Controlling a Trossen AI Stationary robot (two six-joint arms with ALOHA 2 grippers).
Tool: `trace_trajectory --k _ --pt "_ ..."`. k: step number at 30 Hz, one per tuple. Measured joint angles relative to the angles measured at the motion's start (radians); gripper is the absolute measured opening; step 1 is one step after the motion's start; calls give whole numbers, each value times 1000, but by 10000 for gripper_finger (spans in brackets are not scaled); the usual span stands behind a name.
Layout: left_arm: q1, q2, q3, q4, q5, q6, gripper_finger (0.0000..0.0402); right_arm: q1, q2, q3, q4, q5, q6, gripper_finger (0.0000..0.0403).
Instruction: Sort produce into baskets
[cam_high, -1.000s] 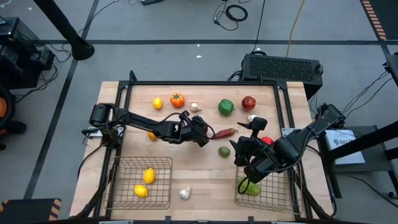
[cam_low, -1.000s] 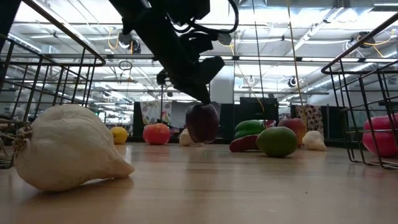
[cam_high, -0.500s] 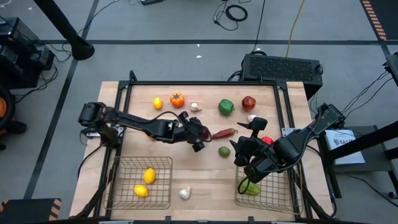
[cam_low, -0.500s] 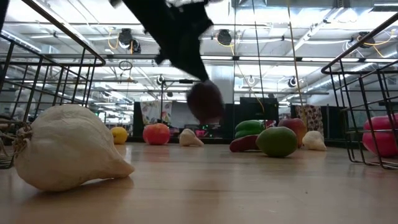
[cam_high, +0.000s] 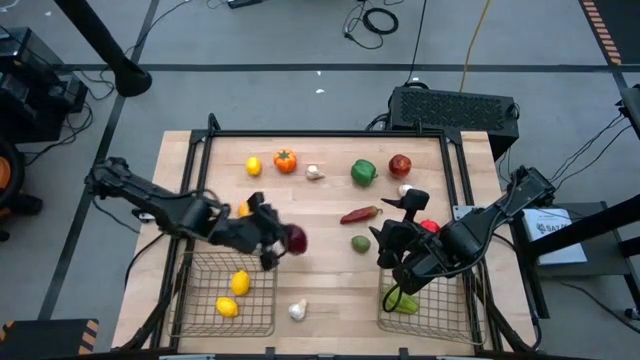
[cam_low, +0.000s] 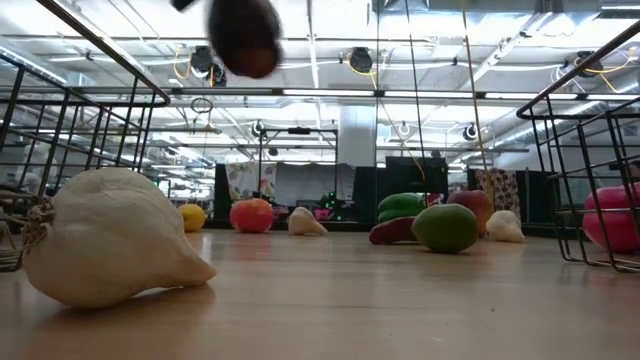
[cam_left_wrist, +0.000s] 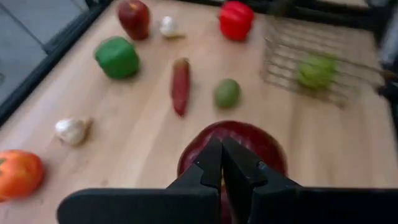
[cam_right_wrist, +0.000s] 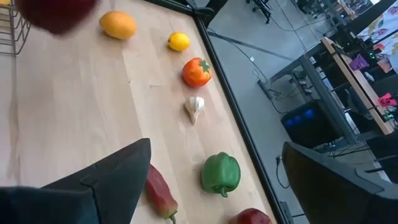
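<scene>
My left gripper (cam_high: 278, 243) is shut on a dark red round fruit (cam_high: 295, 239), just past the far right corner of the left wire basket (cam_high: 258, 262). The fruit shows high up in the low view (cam_low: 243, 35) and in the left wrist view (cam_left_wrist: 239, 140). The left basket holds two lemons (cam_high: 240, 282). My right gripper (cam_high: 398, 218) is open and empty over the right half of the table, next to a red pepper (cam_high: 430, 226) and beyond the right basket (cam_high: 445, 318), which holds a green piece (cam_high: 405, 303). My left gripper pinches the dark red fruit between its two fingers, whose tips (cam_left_wrist: 214, 163) stand close together on the fruit's upper side (cam_left_wrist: 249, 134). The fingers slant down from the table's left and hide the exact spot. The fruit hangs clear of the table.
On the table lie a lemon (cam_high: 253, 166), an orange piece (cam_high: 285, 159), a garlic (cam_high: 314, 172), a green pepper (cam_high: 363, 172), a red apple (cam_high: 400, 164), a second garlic (cam_high: 405, 189), a red chili (cam_high: 360, 214) and a green fruit (cam_high: 360, 243). Another garlic (cam_high: 297, 311) lies between the baskets.
My left gripper has carried the dark red fruit from the table's middle toward the near left, up to the left basket's far right corner. It has also risen, so the fruit now hangs well above the table. My right arm has kept still.
</scene>
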Motion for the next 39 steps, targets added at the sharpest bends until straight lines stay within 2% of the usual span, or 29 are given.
trace_trajectory --k 11,19,26,39 --pt "-245 -45 0 -78 -3 -119 8 -33 0 0 4 5 -13 354" --pt "-348 -19 0 -254 -57 -286 8 -46 0 0 30 2 -13 354" --pt "-379 52 0 -324 -56 -364 8 -45 0 0 34 0 -13 354" --pt "-384 222 0 -331 -53 -367 9 -45 0 0 38 -23 -13 354"
